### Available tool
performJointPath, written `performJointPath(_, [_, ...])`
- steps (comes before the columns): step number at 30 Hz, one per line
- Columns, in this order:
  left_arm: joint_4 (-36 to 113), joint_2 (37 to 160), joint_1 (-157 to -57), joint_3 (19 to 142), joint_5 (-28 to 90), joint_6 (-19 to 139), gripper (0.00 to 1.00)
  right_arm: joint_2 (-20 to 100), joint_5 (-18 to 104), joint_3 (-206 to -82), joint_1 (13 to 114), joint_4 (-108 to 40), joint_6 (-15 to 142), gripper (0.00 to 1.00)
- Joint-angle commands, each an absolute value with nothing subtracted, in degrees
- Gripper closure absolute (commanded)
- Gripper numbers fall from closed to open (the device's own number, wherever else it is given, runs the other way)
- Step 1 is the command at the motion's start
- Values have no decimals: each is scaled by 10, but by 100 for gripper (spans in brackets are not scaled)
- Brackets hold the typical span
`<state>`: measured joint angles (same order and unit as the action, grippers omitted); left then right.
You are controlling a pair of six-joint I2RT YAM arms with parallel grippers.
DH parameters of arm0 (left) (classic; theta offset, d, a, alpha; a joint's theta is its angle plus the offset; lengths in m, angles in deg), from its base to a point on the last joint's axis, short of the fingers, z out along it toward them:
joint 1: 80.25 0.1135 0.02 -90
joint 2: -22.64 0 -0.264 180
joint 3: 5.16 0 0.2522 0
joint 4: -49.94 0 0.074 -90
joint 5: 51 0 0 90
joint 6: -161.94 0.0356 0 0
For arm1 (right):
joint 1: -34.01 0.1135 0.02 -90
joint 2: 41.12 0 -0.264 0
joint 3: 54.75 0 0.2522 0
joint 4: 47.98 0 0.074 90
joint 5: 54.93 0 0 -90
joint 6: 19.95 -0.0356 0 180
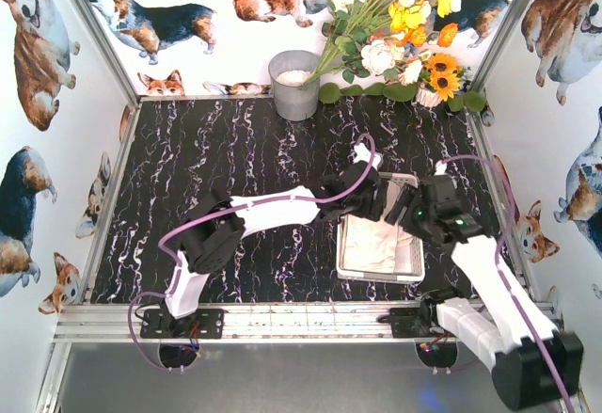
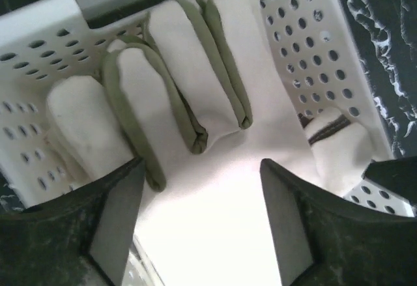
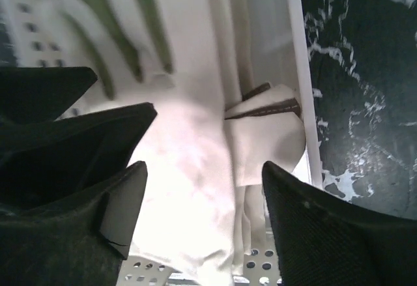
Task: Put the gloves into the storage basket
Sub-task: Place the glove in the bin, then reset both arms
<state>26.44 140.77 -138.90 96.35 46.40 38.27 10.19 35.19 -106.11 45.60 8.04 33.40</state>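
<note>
The white perforated storage basket (image 1: 376,275) sits right of centre on the black marbled table. Cream-white gloves (image 1: 376,242) lie inside it. In the left wrist view the top glove (image 2: 215,188) lies flat with its green-edged fingers pointing at the basket's far wall (image 2: 313,58). My left gripper (image 2: 202,165) hangs open just above its palm, holding nothing. My right gripper (image 3: 205,169) is open too, over the same glove (image 3: 189,156), next to a folded glove with a brown-striped cuff (image 3: 267,129) against the basket rim (image 3: 301,71). Both grippers (image 1: 374,201) (image 1: 411,214) crowd the basket's far end.
A grey metal bucket (image 1: 294,84) stands at the back of the table, with a bunch of artificial flowers (image 1: 395,27) to its right. Corgi-print walls close in three sides. An aluminium rail (image 1: 282,319) runs along the near edge. The left gripper's dark finger (image 3: 65,123) shows in the right wrist view.
</note>
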Motion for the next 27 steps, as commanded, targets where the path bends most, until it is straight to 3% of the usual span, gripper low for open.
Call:
performJointPath(1, [243,1341,-1384,983,505,446,23,47,327,-1143,455,99,396,20])
performJointPath(3, [241,1321,-1375,980,522,469,2,60,314,-1168,455,92,420,12])
performJointPath(4, [239,1309,-1363,973,520,474,0,72,307,-1176,452,84,432,9])
performJointPath(8, [255,1251,-1282,900,499,476,0,110,284,-1175,403,8,474,1])
performJointPath(12, [286,1148,-1171,768,504,484,0,114,336,-1134,267,-79,464,0])
performJointPath(14, [296,1093,-1106,709,516,492,0,120,285,-1109,237,-116,476,0])
performJointPath(18, [322,997,-972,608,589,503,0,134,154,-1047,231,-210,505,0])
performJointPath(22, [404,918,-875,486,678,510,0,133,124,-954,236,-354,527,0])
performJointPath(27, [641,864,-860,314,758,613,0,136,155,-834,257,-556,565,0])
